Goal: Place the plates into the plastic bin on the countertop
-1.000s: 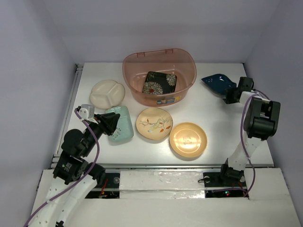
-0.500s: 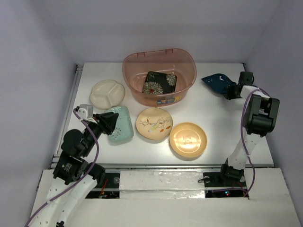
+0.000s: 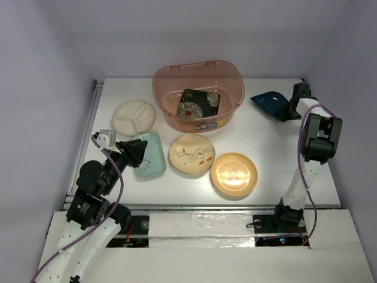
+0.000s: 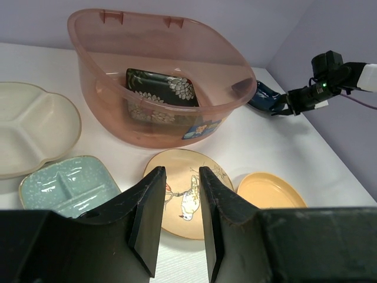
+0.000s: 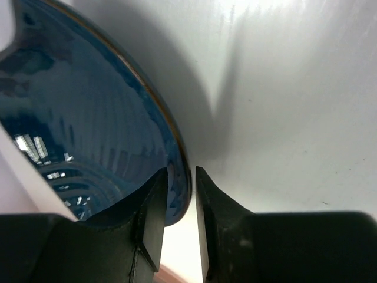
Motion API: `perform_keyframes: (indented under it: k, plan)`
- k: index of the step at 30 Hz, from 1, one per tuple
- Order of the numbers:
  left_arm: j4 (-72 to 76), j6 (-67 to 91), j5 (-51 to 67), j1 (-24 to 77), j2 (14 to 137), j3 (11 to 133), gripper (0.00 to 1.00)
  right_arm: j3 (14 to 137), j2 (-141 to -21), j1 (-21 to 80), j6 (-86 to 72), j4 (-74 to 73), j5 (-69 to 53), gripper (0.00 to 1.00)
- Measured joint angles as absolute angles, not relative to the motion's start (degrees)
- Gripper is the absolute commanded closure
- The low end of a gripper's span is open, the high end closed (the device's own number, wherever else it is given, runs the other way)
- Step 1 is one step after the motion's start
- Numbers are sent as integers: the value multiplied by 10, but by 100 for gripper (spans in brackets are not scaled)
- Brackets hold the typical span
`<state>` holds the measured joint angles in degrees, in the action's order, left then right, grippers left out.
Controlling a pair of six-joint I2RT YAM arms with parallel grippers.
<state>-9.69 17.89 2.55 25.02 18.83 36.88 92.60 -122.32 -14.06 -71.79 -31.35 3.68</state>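
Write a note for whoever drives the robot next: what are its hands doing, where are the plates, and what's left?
Left gripper: open and empty, over the near edge of the mint-green plate.
Right gripper: shut on the rim of the dark-blue plate, to the right of the plastic bin.
Done: the black flowered plate is in the bin.
Left: five plates. The cream divided plate, mint-green plate, floral plate and orange plate lie on the countertop. The dark-blue plate is gripped but not yet binned.
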Motion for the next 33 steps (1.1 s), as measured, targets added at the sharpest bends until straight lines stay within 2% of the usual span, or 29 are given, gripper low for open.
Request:
perform_keyframes:
  k: [1,3,4,5,11,15,22,33]
  plan:
    - [-97,179,25,250,190,369,73,933,-1227,-138,-718,-324,40,79]
    - [-97,178,23,250,194,369,73,953,-1238,-137,-720,-346,45,87]
    - [-97,178,23,250,197,369,73,962,-1241,-137,-723,-350,45,97]
    - [-97,178,23,250,198,369,73,970,-1242,-137,-722,-352,45,100]
    - [-97,175,23,250,201,369,73,976,-1241,-137,-723,-352,47,100]
    - [-97,174,23,250,201,369,73,902,-1210,-137,-732,-286,46,100]
    - [-97,174,23,250,201,369,73,754,-1079,-136,-719,-189,64,100]
    - [-97,174,23,250,200,369,73,691,-890,-146,-595,-121,72,100]
